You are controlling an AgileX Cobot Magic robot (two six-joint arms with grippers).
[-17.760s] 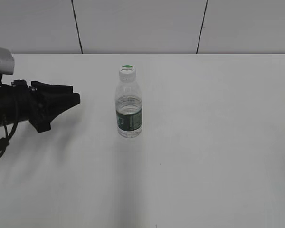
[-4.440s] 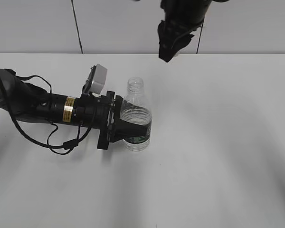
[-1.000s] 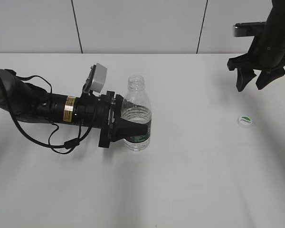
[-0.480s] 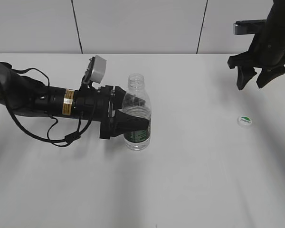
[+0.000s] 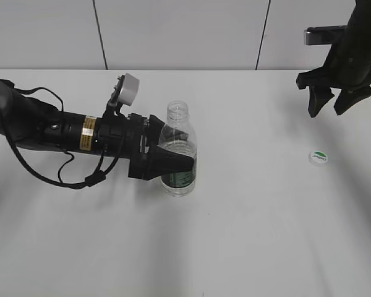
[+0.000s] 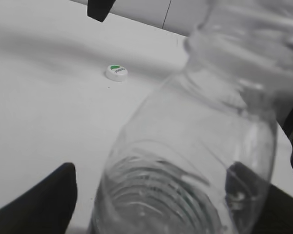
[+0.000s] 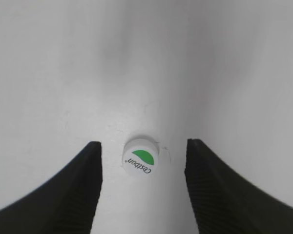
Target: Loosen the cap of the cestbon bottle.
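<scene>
The cestbon bottle (image 5: pixel 177 133) stands upright on the white table with its neck bare. My left gripper (image 5: pixel 184 158) straddles its green-labelled lower body. In the left wrist view the bottle (image 6: pixel 200 136) fills the space between the fingers of the left gripper (image 6: pixel 151 195), and a gap shows beside the left finger. The cap (image 5: pixel 318 158) lies flat on the table at the right, green mark up. It also shows in the left wrist view (image 6: pixel 116 72). My right gripper (image 5: pixel 327 111) hovers open and empty above it. In the right wrist view the cap (image 7: pixel 141 160) lies between the fingers of the right gripper (image 7: pixel 144 143).
The white table (image 5: pixel 247 235) meets a panelled wall (image 5: pixel 173 31) at the back. One finger of the right gripper (image 6: pixel 100 7) shows at the top of the left wrist view.
The cap came off the bottle and now lies on the table at the right. In the last second my left arm lifted and drew back slightly; the right gripper stayed above the cap.
</scene>
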